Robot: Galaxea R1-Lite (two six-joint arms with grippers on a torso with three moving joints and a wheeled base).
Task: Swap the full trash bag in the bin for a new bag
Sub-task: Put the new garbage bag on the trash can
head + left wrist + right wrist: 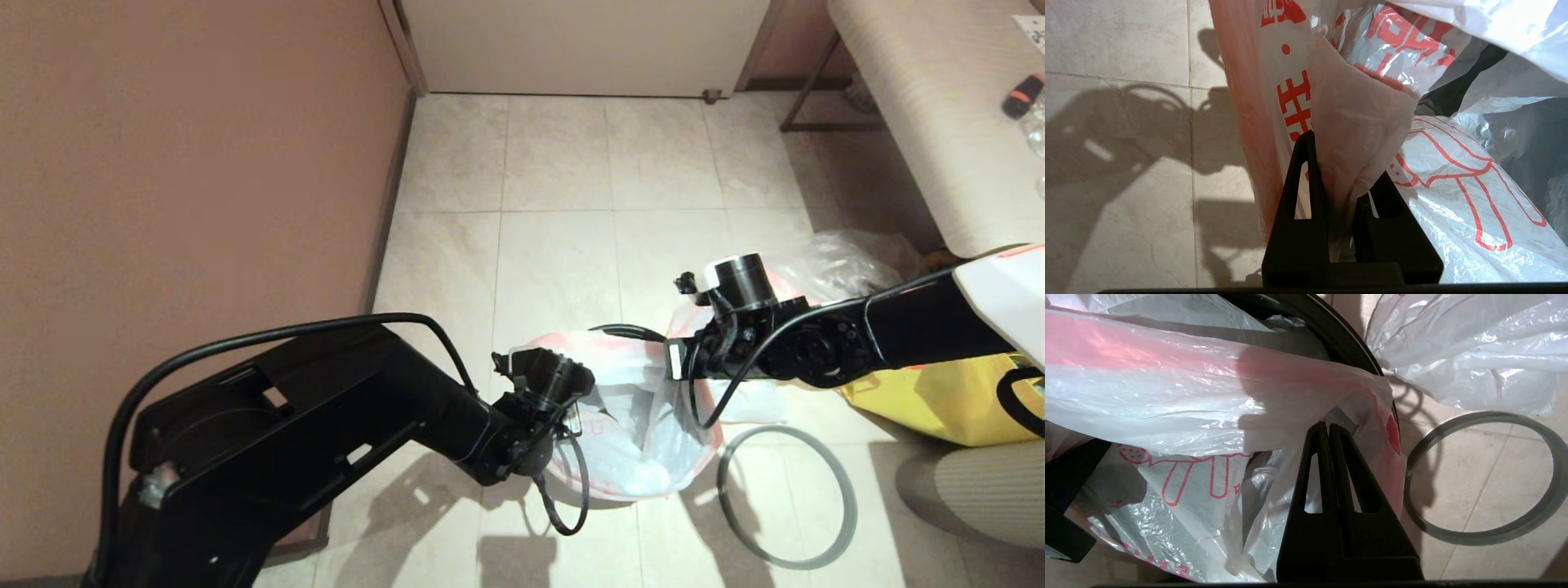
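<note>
A translucent white trash bag (645, 433) with an orange-red hem and red print sits in the mouth of the black bin (1355, 347), whose body is mostly hidden under it. Crumpled plastic shows inside the bag. My left gripper (575, 408) is at the bag's near-left edge, shut on a fold of the film (1355, 122). At the far-right edge my right gripper (676, 359) is shut on the hem (1372, 400), which it holds raised. The grey ring rim (722, 483) lies flat on the floor to the right of the bin.
A crumpled clear-looking bag (849, 257) lies on the tiles behind my right arm. To its right stands a yellow fabric tote (939, 400), in front of a pale bench (922, 122). A brown wall (204, 163) runs along the left. Tiled floor stretches ahead to a door.
</note>
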